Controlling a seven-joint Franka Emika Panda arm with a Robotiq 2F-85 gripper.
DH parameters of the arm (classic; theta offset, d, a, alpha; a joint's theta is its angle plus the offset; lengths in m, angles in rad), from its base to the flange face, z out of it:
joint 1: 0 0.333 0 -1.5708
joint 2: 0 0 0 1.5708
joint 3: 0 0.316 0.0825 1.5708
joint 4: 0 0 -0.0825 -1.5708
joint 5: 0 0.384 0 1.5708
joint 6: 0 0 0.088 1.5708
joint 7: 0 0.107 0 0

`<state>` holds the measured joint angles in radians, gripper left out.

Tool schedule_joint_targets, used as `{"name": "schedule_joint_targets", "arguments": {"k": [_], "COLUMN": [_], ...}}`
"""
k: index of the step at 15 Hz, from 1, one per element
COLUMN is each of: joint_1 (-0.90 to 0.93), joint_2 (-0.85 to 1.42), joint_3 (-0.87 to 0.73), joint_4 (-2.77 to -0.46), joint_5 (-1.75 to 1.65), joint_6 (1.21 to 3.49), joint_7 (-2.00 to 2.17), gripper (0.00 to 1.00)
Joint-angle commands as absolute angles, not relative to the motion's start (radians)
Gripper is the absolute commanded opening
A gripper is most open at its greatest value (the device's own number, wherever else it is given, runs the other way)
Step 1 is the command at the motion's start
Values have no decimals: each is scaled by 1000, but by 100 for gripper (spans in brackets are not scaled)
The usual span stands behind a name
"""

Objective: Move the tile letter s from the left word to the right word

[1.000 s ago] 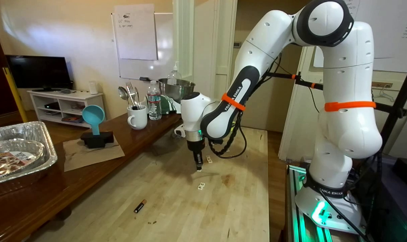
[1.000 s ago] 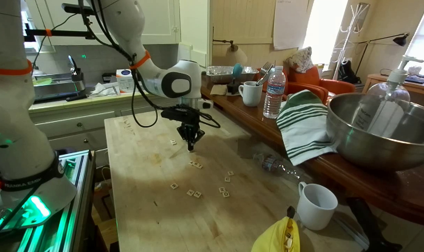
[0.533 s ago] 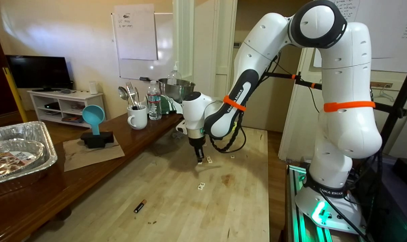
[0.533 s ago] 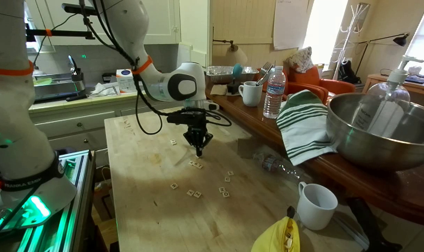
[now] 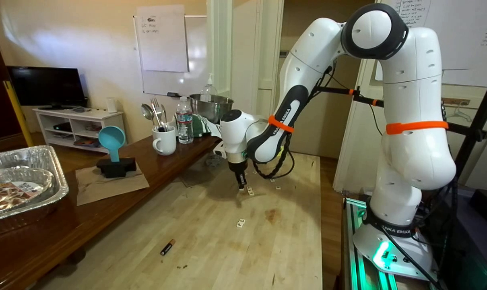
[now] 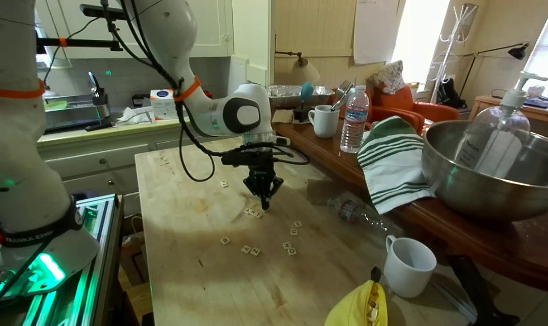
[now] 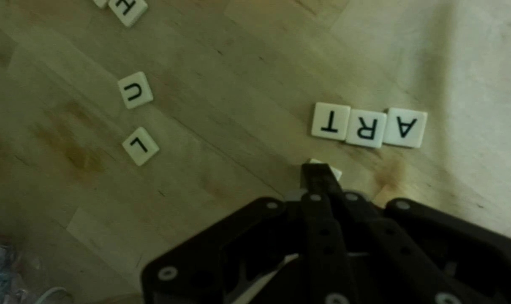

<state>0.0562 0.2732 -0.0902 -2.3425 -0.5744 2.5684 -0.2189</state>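
Note:
My gripper (image 7: 319,169) is shut, its two fingers together and pointing down. A small cream tile (image 7: 336,173) lies on the table under the fingertips, with only its corners showing. Its letter is hidden, and I see no tile between the fingers. The word ART lies close by: the T tile (image 7: 330,120), R tile (image 7: 366,128) and A tile (image 7: 405,128) touch in a row. The small tile lies apart from them, nearest the T. In an exterior view the gripper (image 6: 265,207) is just beyond the T end of ART (image 6: 252,213). The PE tiles (image 5: 240,222) lie farther off.
A U tile (image 7: 135,90) and an L tile (image 7: 140,146) lie to one side. W (image 6: 225,240), Y and N, H and O tiles lie farther along. A clear bottle (image 6: 355,213), a white mug (image 6: 410,267) and a yellow pouch (image 6: 360,308) border the table. A battery (image 5: 167,247) lies opposite.
The gripper has moved, shut and low, away from the PE tiles to beside the T end of ART. The small tile at its tips has slid along with it. Other tiles have not moved.

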Motion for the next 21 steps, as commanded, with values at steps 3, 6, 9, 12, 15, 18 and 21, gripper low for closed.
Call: {"name": "schedule_joint_targets", "arguments": {"k": [3, 6, 9, 12, 15, 18, 21], "joint_1": [44, 41, 36, 32, 30, 30, 29], "joint_2": [324, 326, 322, 323, 323, 319, 308], "joint_3": [-101, -104, -103, -102, -101, -99, -96], "joint_4": [-2319, -2321, -2332, -2339, -2342, -2350, -2366], "joint_5": [-658, -690, -714, -736, -760, -782, -799], "joint_6": [2605, 2606, 2608, 2607, 2605, 2602, 2606], "joint_7": [-170, -158, -155, -150, -148, -149, -141], "gripper": [0, 0, 0, 0, 0, 0, 0]}}
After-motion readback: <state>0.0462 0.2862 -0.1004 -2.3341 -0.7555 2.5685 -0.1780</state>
